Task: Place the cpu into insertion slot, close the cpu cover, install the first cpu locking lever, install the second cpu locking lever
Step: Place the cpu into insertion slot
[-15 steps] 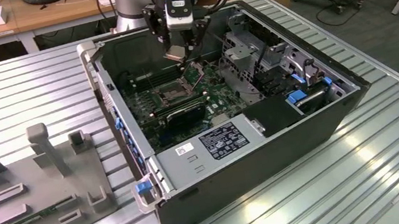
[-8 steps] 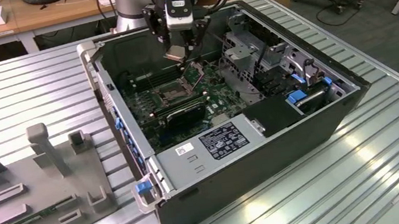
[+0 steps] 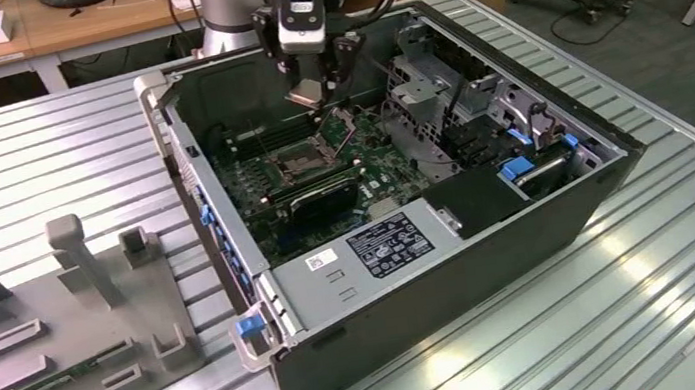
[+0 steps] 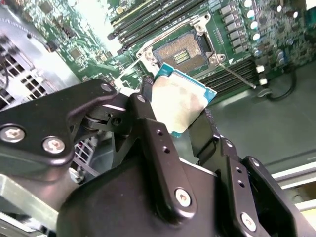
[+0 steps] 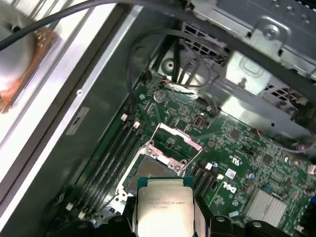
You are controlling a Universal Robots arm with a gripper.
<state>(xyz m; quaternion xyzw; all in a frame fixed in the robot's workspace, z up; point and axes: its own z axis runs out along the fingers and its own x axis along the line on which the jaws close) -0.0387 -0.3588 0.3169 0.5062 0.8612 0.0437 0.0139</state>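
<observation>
Nearest, in the second wrist view: black pincer clamped on the cpu by two opposite edges, dull silver face showing, green border at the rim; held in the air above the insertion slot, apart from it, not seated; likewise in the exterior view, pincer and cpu over the insertion slot; slot bare, dark centre inside a silvery rim; at one edge of the slot, cpu cover standing open; thin locking lever angled out from a corner of the slot; long black memory slots just beside the slot; around the slot, green circuit board inside the open computer case; beyond, ribbed metal counter; grey fixture on it, well apart from the slot toward the exterior view's left.
</observation>
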